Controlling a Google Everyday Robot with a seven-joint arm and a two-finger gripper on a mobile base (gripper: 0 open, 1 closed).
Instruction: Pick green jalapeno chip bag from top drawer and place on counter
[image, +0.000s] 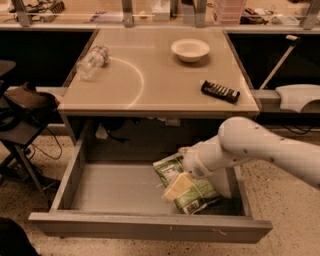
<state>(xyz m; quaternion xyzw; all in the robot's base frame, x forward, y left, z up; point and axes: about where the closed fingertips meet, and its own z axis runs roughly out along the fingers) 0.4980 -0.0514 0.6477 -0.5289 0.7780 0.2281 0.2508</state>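
We are seeing the gripper (175, 189) reaching down into the open top drawer (150, 227), sitting right over the middle of the green jalapeno chip bag (201, 198); whether it is gripping the bag, or how wide it is standing, we cannot tell; the bag is lying in the drawer's right half, below the counter (165, 85), where a bowl (190, 49), a black bar (220, 91) and a bottle (92, 61) are resting.
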